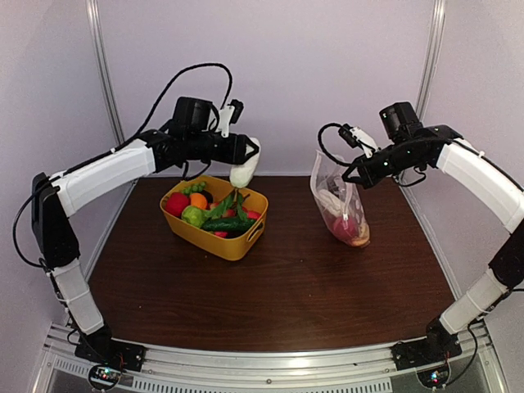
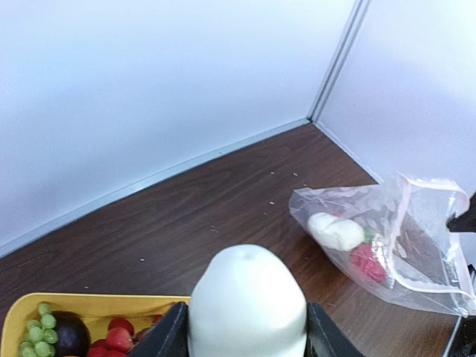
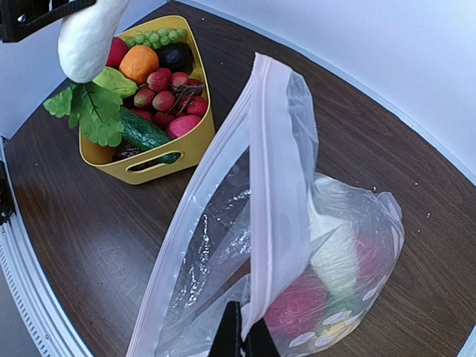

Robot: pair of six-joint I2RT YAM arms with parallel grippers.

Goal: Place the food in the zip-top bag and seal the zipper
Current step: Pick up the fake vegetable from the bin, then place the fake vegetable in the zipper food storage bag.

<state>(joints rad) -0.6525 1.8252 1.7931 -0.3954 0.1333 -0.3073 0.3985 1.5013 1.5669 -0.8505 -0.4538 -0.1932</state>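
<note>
Two risks stand out. With the right hand [image 3: 242, 338] closed, pinching only one edge of the zip-top bag [image 1: 340, 205] at the far right, the bag's mouth hangs narrow. The white radish [image 2: 245, 297], clamped in the left hand [image 1: 246, 155] above the yellow tub [image 1: 217, 246], may therefore snag the zipper [image 3: 271, 111] or topple the bag on the tabletop [image 1: 311, 286]. Its leaves [image 3: 89, 111] could foul the seal. The bag holds white and red pieces; the tub holds grapes [image 3: 152, 36], cucumber [image 3: 141, 130] and more.

Wooden table [image 1: 311, 286] with yellow tub [image 1: 217, 244], zip-top bag [image 1: 348, 221]
</note>
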